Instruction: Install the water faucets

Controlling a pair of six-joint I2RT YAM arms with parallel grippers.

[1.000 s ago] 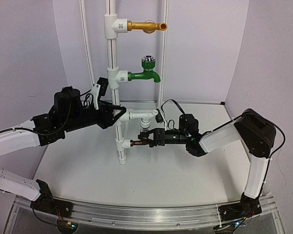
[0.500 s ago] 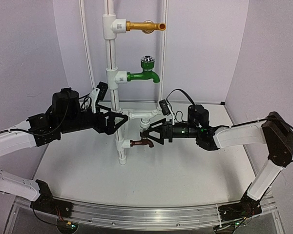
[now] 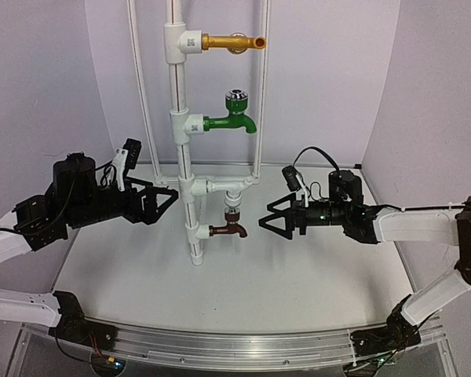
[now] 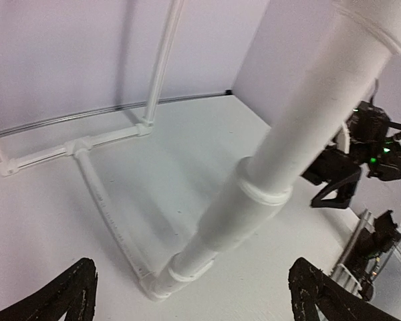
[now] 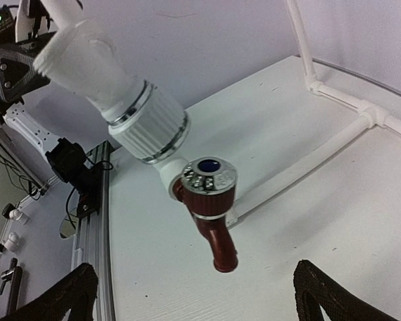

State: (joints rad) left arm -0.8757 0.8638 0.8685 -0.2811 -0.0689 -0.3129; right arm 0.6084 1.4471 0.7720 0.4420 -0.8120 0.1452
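Observation:
The small brown water faucet [image 3: 229, 228] hangs screwed into a low fitting on the white upright pipe [image 3: 180, 141], spout pointing down and right. In the right wrist view the faucet [image 5: 210, 200] shows its round silver knob with a blue centre. My right gripper [image 3: 264, 216] hangs open a short way right of the faucet, touching nothing; in its own view the right gripper [image 5: 197, 287] has the faucet ahead of it, beyond the fingertips. My left gripper [image 3: 166, 206] is open just left of the pipe, apart from it. The pipe [image 4: 287, 154] crosses the left wrist view above the left gripper [image 4: 194, 294].
A green faucet [image 3: 234, 119] and a long gold faucet [image 3: 231, 42] sit higher on the same pipe. A white valve fitting [image 3: 224, 187] juts right above the brown faucet. Thin white frame tubes [image 4: 100, 194] lie on the table behind. A metal rail [image 3: 220, 342] runs along the near edge.
Both grippers opened and drew back: the right one let go of the brown faucet and moved right, the left one released the pipe and moved left. The faucet stayed on the pipe.

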